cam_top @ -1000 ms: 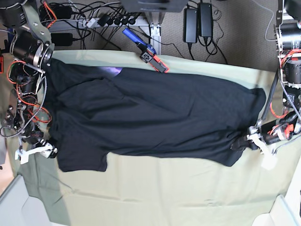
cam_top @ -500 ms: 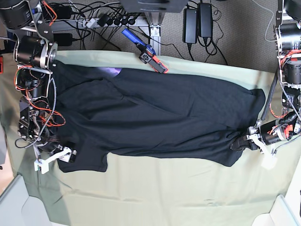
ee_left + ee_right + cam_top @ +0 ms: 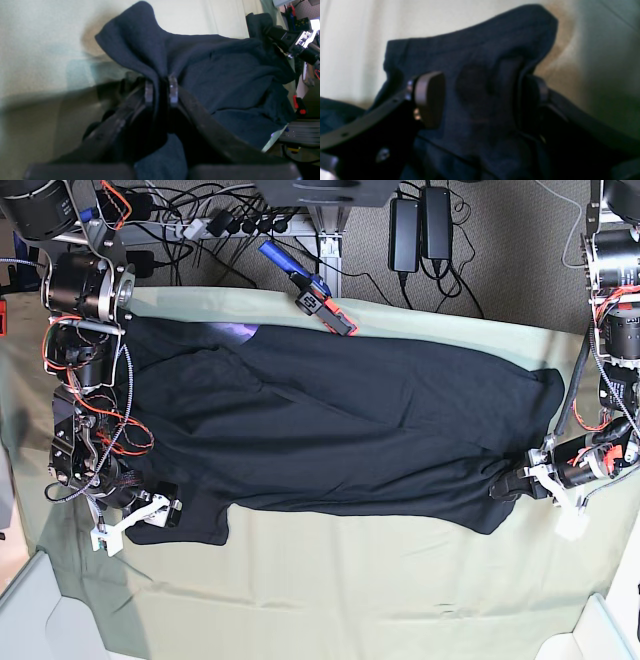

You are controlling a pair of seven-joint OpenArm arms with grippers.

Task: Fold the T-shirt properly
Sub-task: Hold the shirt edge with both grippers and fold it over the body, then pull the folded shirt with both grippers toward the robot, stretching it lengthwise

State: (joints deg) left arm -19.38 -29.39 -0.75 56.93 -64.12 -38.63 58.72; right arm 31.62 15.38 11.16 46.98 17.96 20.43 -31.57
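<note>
Right gripper (image 3: 165,511) moved onto T-shirt (image 3: 350,430) sleeve | left gripper (image 3: 512,483) pinching hem

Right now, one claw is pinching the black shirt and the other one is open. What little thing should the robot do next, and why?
Probably close the right gripper on the cloth. Its jaws stand wide with a fold of the T-shirt bunched between them, at the sleeve corner. The left gripper already pinches the shirt's other end, so once both ends are held the robot could lift and fold.

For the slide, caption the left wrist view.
Left gripper pinching a raised fold of the black T-shirt above the pale green table cloth.
</note>
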